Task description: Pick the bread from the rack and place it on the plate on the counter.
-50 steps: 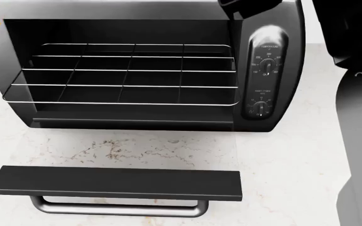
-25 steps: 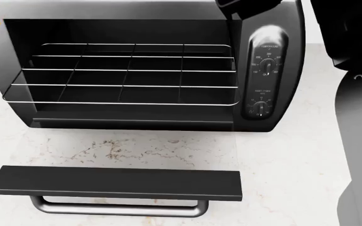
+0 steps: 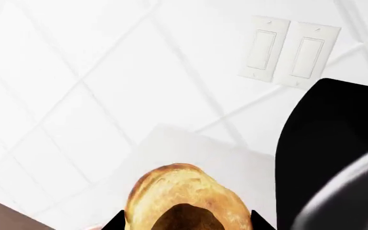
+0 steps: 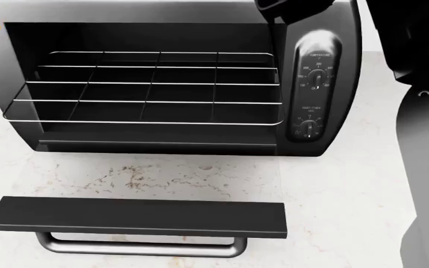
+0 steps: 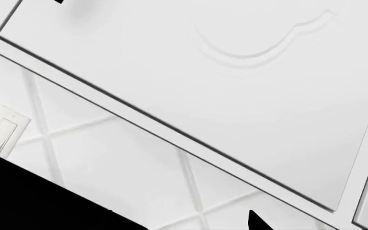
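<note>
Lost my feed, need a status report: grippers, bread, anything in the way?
Left gripper shut on bread, lifted clear, tiled wall behind. Right gripper barely in view, state unclear. Rack bare. Plate not in view.

The bread (image 3: 182, 199) is cut off by the left wrist picture's edge, and only two dark tips of the left end effector (image 3: 184, 221) show beside it, so its grip cannot be made out. Of the right end effector (image 5: 256, 221) a single dark tip shows. The oven's (image 4: 162, 84) dial lettering is too small to read.
</note>
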`<state>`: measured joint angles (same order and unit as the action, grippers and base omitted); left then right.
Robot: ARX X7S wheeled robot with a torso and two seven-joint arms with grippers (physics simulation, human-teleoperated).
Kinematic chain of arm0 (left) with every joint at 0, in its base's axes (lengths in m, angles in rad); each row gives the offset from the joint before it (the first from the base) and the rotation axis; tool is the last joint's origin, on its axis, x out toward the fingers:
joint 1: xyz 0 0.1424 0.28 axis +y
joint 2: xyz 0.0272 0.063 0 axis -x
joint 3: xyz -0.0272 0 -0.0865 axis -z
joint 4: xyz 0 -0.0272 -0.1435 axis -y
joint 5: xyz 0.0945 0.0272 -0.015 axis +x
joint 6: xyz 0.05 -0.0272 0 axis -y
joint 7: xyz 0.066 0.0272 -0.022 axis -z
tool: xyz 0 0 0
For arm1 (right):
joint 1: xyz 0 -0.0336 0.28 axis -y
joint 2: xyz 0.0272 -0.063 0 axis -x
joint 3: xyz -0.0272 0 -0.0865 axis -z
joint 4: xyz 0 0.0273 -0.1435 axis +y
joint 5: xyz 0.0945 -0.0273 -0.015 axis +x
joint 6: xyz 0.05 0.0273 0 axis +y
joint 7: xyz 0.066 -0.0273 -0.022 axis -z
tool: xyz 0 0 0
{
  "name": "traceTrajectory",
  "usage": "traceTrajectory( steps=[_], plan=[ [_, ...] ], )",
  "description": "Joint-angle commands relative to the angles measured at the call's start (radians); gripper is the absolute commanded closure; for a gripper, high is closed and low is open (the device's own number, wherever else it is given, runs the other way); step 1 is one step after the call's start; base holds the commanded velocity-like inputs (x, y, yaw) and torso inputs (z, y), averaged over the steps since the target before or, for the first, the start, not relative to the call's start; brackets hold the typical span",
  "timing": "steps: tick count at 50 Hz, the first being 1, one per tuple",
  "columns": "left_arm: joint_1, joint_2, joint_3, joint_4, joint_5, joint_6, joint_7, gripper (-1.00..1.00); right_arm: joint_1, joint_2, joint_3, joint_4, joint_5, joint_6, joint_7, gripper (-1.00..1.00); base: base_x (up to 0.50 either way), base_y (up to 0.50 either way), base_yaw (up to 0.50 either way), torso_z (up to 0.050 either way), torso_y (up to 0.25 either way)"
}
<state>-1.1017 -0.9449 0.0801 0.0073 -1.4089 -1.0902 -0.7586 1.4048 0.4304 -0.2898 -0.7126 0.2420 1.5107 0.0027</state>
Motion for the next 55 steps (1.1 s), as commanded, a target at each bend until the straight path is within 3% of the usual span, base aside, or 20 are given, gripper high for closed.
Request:
traceTrajectory(
  steps=[1,29,30,37,50,55],
  plan=[
    [0.176,-0.011,-0.120,0.015,-0.018,0.100,-0.003,1.00,-0.008,-0.015,0.023,-0.002,-0.013,-0.001,-0.013,-1.00,0.00,0.00,0.00,0.000,0.000],
    [0.455,0.001,-0.244,0.000,0.012,0.225,0.032,1.00,0.007,-0.010,0.017,-0.007,0.005,0.014,0.000,-1.00,0.00,0.00,0.00,0.000,0.000],
    [0.572,0.008,-0.307,0.009,0.014,0.256,0.026,1.00,0.005,-0.007,0.025,-0.019,0.008,0.023,-0.002,-1.00,0.00,0.00,0.00,0.000,0.000],
    [0.668,0.001,-0.377,0.054,-0.007,0.267,0.011,1.00,-0.005,-0.005,0.030,-0.017,0.012,0.011,0.002,-1.00,0.00,0.00,0.00,0.000,0.000],
    [0.789,-0.013,-0.469,0.085,-0.044,0.259,-0.006,1.00,-0.010,0.002,0.031,-0.017,0.020,-0.001,0.005,-1.00,0.00,0.00,0.00,0.000,0.000],
    [0.738,-0.021,-0.409,0.055,-0.037,0.237,0.011,1.00,-0.006,0.001,0.028,-0.017,0.023,0.002,0.008,-1.00,0.00,0.00,0.00,0.000,0.002]
  ],
)
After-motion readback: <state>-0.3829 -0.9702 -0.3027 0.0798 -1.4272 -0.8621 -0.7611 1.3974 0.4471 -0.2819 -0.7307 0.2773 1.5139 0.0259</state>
